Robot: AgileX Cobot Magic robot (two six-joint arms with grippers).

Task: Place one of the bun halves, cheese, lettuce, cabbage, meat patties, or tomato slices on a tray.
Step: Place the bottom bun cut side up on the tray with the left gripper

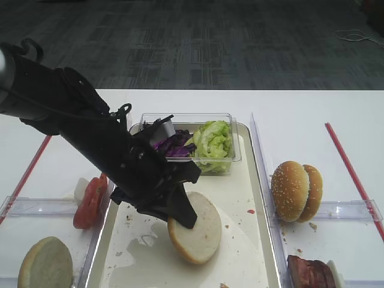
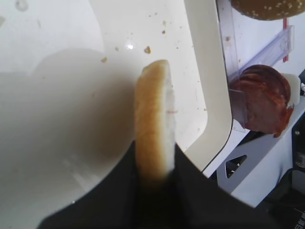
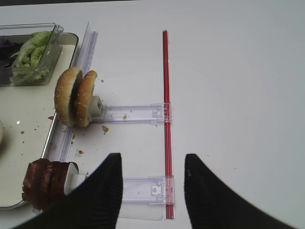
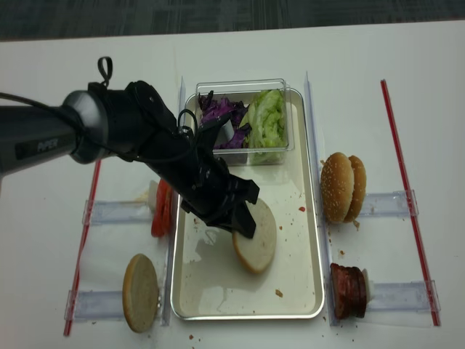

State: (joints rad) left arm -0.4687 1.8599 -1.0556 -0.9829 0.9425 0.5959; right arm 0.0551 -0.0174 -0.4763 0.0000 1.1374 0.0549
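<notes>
My left gripper (image 1: 183, 213) (image 2: 155, 148) is shut on a pale bun half (image 1: 201, 231) (image 2: 152, 119), holding it tilted on edge over the middle of the silvery tray (image 1: 252, 240) (image 4: 298, 276). Another bun half (image 4: 140, 292) stands in the left front rack, with tomato slices (image 4: 161, 209) behind it. Lettuce (image 4: 265, 123) and purple cabbage (image 4: 221, 113) fill a clear tub at the tray's far end. Meat patties (image 4: 347, 289) (image 3: 45, 183) stand right of the tray. Cheese is out of view. My right gripper (image 3: 152, 160) hangs open over bare table, holding nothing.
Two sesame buns (image 4: 340, 187) (image 3: 75, 97) stand on edge in a clear rack (image 3: 136, 113) right of the tray. Red strips (image 4: 407, 196) (image 4: 83, 233) run along both outer sides. The tray floor carries crumbs and wet smears.
</notes>
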